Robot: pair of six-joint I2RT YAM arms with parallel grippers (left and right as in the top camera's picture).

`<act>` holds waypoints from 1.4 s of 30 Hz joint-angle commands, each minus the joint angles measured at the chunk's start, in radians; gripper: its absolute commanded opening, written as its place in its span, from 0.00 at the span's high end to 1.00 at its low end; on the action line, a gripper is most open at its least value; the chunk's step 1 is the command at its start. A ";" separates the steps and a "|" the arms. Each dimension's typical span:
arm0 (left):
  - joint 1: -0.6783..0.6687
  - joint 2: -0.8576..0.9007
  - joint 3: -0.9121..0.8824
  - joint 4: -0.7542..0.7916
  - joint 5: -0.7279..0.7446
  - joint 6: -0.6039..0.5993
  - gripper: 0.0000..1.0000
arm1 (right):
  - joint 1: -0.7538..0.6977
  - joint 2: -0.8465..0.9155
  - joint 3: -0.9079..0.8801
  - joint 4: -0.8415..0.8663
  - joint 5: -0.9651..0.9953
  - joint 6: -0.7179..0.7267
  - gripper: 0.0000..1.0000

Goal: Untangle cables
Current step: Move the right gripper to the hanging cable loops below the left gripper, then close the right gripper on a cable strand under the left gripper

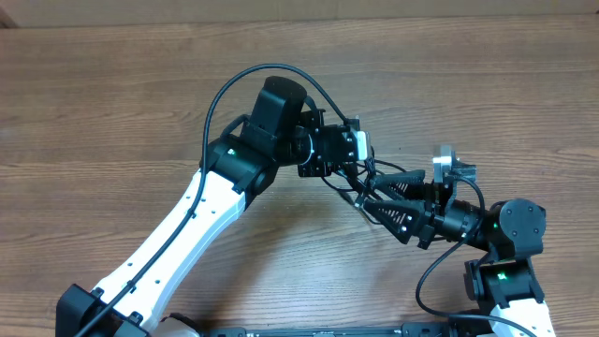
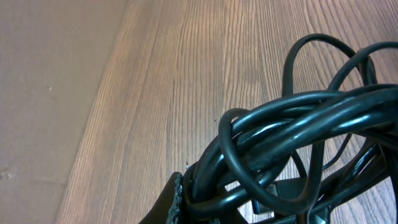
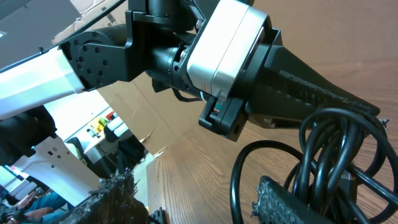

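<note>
Wood-grain table (image 1: 112,94), brown cardboard panel (image 2: 43,93) along its edge, cluttered room beyond.

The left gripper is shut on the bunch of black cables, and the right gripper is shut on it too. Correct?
No. The left gripper is shut on the cables, but the right gripper is open: the right wrist view shows its fingers standing wide apart.

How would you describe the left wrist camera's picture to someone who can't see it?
A tangled bunch of glossy black cables fills the lower right, seen close up and pressed against one of the left gripper's dark fingers at the bottom edge. Pale wood-grain table stretches behind.
</note>
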 commanded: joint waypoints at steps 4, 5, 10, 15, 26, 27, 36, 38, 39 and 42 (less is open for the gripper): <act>-0.005 0.001 0.018 -0.010 0.147 0.037 0.96 | 0.005 0.001 0.021 -0.013 0.021 -0.008 0.36; -0.005 0.001 0.018 -0.009 0.191 0.038 0.96 | 0.005 0.001 0.021 -0.022 0.031 -0.008 0.36; -0.005 0.001 0.018 -0.010 0.269 0.045 0.96 | 0.003 0.001 0.021 -0.101 0.088 -0.054 0.36; -0.005 0.001 0.018 -0.043 0.269 0.048 0.96 | 0.003 0.001 0.021 -0.124 0.122 -0.057 0.32; -0.005 0.001 0.018 -0.096 0.261 0.049 0.96 | 0.003 0.001 0.021 -0.126 0.172 -0.081 0.32; -0.005 0.001 0.018 -0.095 0.261 0.049 0.96 | 0.003 0.001 0.021 -0.126 0.179 -0.085 0.32; -0.005 0.001 0.018 -0.105 0.261 0.049 0.96 | 0.003 0.001 0.021 -0.137 0.284 -0.142 0.31; -0.005 0.001 0.018 -0.105 0.266 0.060 0.96 | 0.003 0.001 0.021 -0.152 0.303 -0.163 0.31; -0.005 0.001 0.018 -0.103 0.266 0.061 0.96 | 0.003 0.001 0.021 -0.164 0.323 -0.163 0.31; -0.005 0.001 0.018 -0.092 0.265 0.063 0.96 | 0.003 0.001 0.021 -0.204 0.364 -0.166 0.31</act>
